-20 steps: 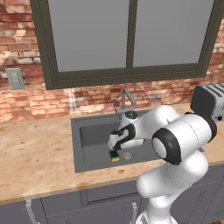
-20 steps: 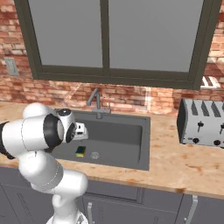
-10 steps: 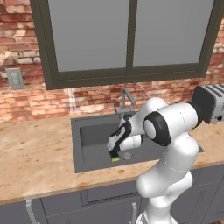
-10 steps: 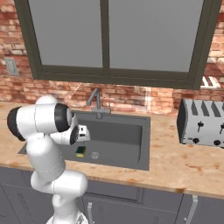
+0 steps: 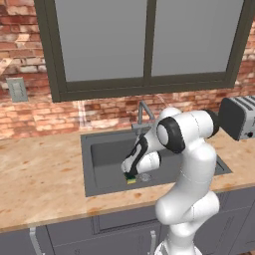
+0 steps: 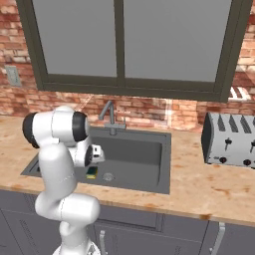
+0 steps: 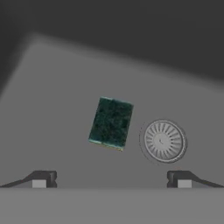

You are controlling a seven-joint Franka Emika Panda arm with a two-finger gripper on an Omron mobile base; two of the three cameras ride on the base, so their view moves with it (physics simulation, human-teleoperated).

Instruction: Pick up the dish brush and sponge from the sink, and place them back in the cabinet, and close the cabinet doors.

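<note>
Hovering my pincer point(image 7: 111, 178) spread wide above the sponge point(image 7: 110, 123) lying flat beside the drain point(image 7: 164, 141), ready to straddle it.

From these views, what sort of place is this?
A kitchen, rendered: a recessed sink with a faucet in a speckled stone counter, and a toaster against a brick wall.

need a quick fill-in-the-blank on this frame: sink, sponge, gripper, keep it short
1. The sponge lies flat on the floor of the ____.
2. In the hand view, the round drain sits to the ____ of the sponge.
3. The gripper hangs above the sponge with its jaws ____.
4. On the counter right of the sink stands a silver ____.

Missing words: sink; right; open; toaster
</note>
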